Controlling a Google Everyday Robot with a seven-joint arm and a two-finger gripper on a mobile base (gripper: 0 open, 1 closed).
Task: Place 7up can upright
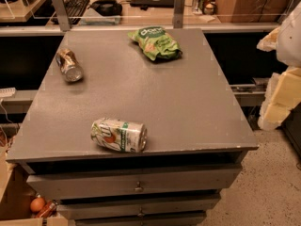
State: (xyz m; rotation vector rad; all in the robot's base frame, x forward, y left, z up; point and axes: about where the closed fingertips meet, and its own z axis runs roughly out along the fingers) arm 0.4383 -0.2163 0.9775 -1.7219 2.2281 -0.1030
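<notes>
Camera view has the 7up can [118, 134] lying sideways near the front edge of the table [188, 102], the gripper [281, 95] off right, open; a clumsy nudge could roll it off.

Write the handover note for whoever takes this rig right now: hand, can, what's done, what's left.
Hand: at the right edge of the camera view, beyond the table's right side, far from the can and not touching it.
7up can: lying on its side near the front edge of the grey table, left of centre.
Also there: brown-and-silver can lying rear left, green snack bag rear centre.
Done: nothing yet.
Left: reach the 7up can, grasp it, stand it upright.
</notes>
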